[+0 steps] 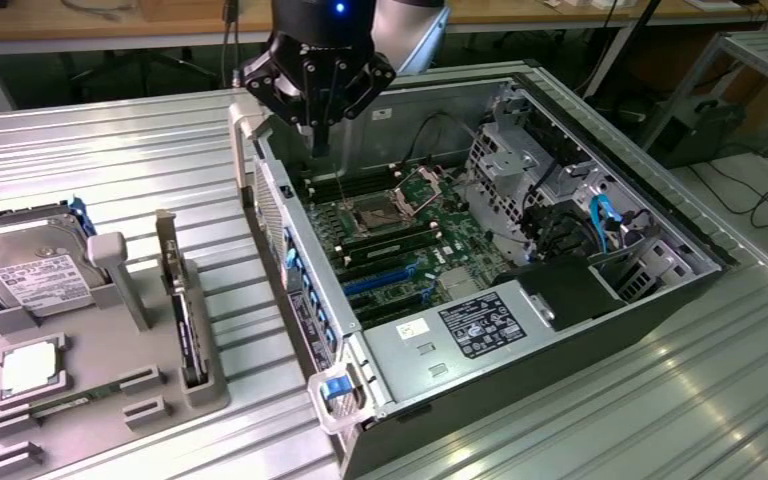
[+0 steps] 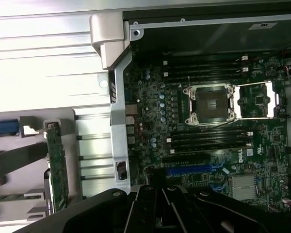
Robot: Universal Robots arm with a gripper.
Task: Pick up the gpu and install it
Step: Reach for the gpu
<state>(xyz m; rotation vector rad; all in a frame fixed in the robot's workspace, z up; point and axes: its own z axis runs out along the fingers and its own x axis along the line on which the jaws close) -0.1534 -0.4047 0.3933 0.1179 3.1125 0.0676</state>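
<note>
The gpu (image 2: 56,165), thin green card, stands edge-on in its holder (image 1: 84,425); hand (image 1: 319,138) together, empty.

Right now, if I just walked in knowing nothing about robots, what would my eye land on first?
Probably the open computer case lying on its side, its green motherboard bare. Above its far left corner in the exterior view hangs the robot's black hand, shut and empty. At the exterior view's left, a grey holder carries the gpu standing on edge near a silver hard drive.
</note>
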